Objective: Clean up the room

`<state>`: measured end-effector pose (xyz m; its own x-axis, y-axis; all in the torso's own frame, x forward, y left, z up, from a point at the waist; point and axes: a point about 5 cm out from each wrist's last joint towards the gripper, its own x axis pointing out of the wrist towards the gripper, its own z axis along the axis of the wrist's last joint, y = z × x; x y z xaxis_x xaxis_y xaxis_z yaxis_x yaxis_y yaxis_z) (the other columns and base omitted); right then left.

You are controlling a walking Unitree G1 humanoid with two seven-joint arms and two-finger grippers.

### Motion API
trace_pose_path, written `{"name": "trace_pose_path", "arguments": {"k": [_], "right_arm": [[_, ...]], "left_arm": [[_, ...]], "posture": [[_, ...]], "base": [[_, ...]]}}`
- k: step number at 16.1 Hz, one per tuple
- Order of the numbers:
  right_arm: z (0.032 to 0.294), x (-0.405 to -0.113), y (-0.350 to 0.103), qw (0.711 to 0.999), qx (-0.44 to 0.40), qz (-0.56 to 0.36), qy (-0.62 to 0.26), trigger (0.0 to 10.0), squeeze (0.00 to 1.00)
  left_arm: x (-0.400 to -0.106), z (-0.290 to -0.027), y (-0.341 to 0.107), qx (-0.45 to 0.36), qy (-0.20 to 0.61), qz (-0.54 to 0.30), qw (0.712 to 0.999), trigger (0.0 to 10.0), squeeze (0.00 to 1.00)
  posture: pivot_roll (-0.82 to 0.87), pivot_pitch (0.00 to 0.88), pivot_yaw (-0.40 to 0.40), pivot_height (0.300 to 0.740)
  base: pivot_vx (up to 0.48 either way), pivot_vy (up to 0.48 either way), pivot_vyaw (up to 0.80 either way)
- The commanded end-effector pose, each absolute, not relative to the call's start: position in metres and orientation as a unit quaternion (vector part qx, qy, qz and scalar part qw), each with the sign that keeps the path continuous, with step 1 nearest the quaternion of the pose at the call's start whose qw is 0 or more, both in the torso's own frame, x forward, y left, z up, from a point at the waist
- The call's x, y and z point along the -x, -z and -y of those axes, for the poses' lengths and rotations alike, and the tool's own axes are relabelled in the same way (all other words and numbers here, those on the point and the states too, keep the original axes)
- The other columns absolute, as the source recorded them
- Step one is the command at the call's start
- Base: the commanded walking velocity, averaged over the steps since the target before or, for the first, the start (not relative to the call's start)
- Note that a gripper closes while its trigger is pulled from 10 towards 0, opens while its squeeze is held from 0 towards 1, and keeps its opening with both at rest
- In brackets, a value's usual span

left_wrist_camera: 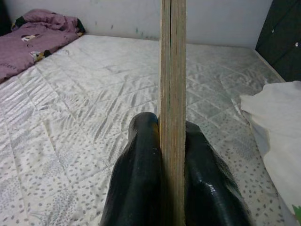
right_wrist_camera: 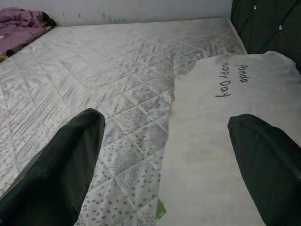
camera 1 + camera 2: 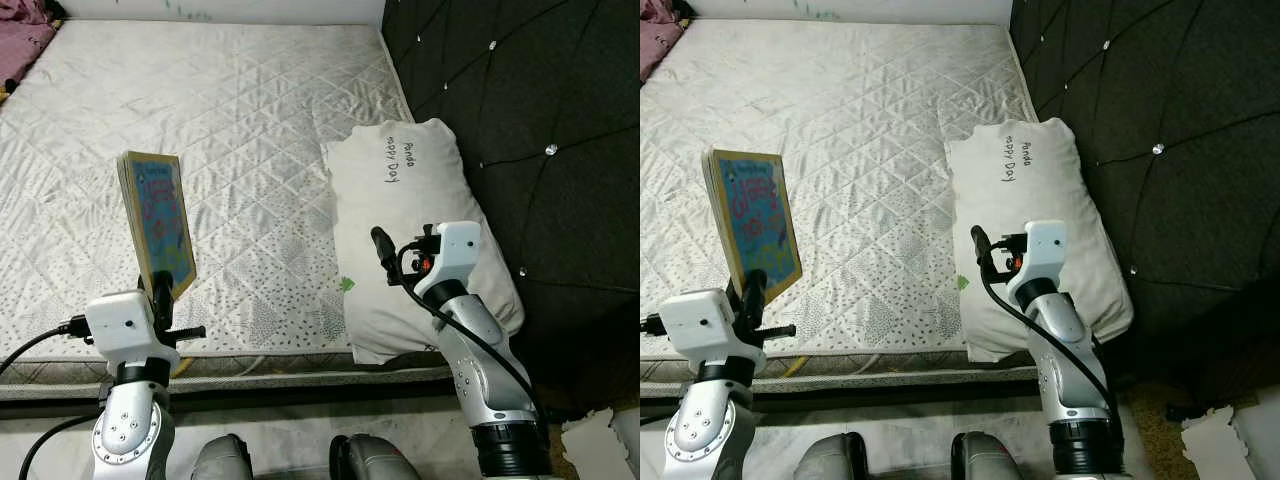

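Two black fingers of the left gripper (image 1: 171, 136) pinch a thin book (image 3: 158, 220) by its lower edge, holding it upright over the bare mattress (image 3: 230, 120) at about eight o'clock. At four o'clock the right gripper (image 2: 164, 155), spread wide and empty, hovers over a white pillow (image 3: 410, 200) beside the dark headboard (image 3: 540, 130).

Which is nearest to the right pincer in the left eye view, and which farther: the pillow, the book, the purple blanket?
From the right pincer:
1. Pillow, directly beneath it, by the headboard.
2. Book, to its left, held upright in the left pincer.
3. Purple blanket, far left corner.
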<state>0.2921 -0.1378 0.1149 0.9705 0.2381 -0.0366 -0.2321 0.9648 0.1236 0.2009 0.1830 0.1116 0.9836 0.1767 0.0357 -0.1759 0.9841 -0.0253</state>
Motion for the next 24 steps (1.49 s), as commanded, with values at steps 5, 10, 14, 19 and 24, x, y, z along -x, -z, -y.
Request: {"name": "trace_pose_path", "arguments": {"k": [5,10,14,19,24], "right_arm": [[0.1362,-0.2909,-0.1144,0.989,-0.069,-0.031,-0.125,10.0,0.0],[0.138,-0.2922,-0.1139,0.989,-0.071,-0.034,-0.122,10.0,0.0],[0.1358,-0.2935,-0.1138,0.989,-0.067,-0.038,-0.128,10.0,0.0],[0.1328,-0.2955,-0.1149,0.987,-0.061,-0.039,-0.141,10.0,0.0],[0.1293,-0.2971,-0.1128,0.986,-0.064,-0.041,-0.148,10.0,0.0]], "left_arm": [[-0.2044,-0.184,-0.1178,0.014,-0.091,0.031,0.995,10.0,0.0],[-0.2055,-0.1835,-0.1177,0.021,-0.094,0.029,0.995,10.0,0.0],[-0.2071,-0.1834,-0.1182,0.024,-0.097,0.029,0.995,10.0,0.0],[-0.2086,-0.1849,-0.1202,0.027,-0.105,0.033,0.994,10.0,0.0],[-0.2097,-0.1854,-0.1202,0.023,-0.108,0.033,0.993,10.0,0.0]], "posture": [[-0.02,0.159,-0.016,0.711],[-0.03,0.168,-0.022,0.666],[-0.03,0.174,-0.028,0.666],[-0.03,0.182,-0.043,0.656],[-0.02,0.169,-0.04,0.631]], "base": [[0.0,0.0,0.0],[0.0,0.0,0.0],[0.0,0.0,0.0],[0.0,0.0,0.0],[0.0,0.0,0.0]]}}
